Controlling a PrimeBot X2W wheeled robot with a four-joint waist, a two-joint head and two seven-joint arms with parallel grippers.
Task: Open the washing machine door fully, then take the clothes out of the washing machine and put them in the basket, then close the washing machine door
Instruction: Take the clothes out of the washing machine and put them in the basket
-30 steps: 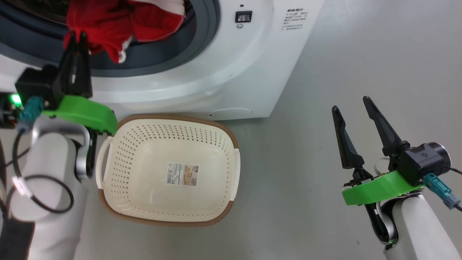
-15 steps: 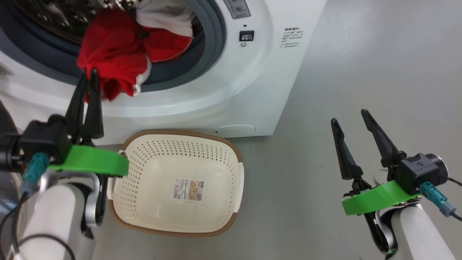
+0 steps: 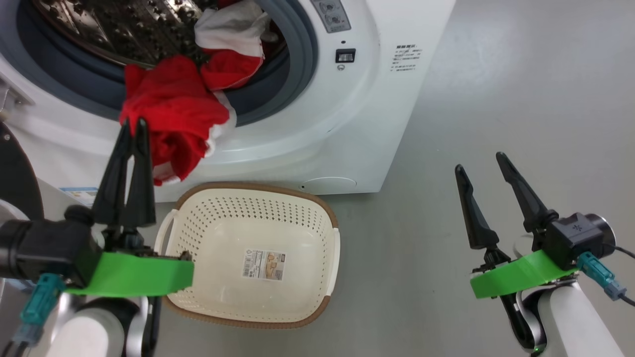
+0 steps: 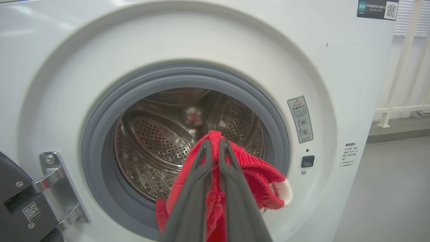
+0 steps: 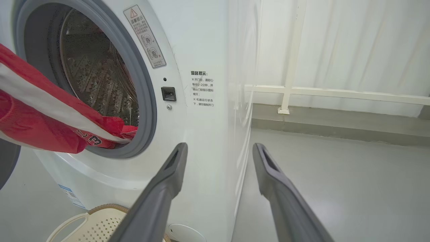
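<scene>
The white washing machine (image 3: 347, 124) stands with its opening exposed, showing the steel drum (image 4: 158, 141). A dark edge of the washing machine door (image 3: 15, 173) shows at far left, swung aside on its hinge (image 4: 57, 181). The red clothes (image 3: 173, 109) trail out over the grey gasket (image 3: 297, 64), and a white piece (image 3: 228, 29) still lies in the opening. My left gripper (image 3: 131, 124) is shut on the red fabric (image 4: 258, 174), in front of the machine and above the left rim of the cream basket (image 3: 317, 208). My right gripper (image 3: 480, 162) hangs open over the floor to the right.
The basket (image 5: 97, 225) sits on the grey floor (image 3: 496, 74) directly before the machine, with only a paper sticker (image 3: 265, 264) inside. A white railing (image 5: 336, 92) and a curtain stand beyond the machine's right side. Open floor lies to the right.
My left gripper has drawn back from the drum toward me, dragging the red clothes out over the gasket. The head camera has tilted, showing more of the drum. The right gripper has stayed put.
</scene>
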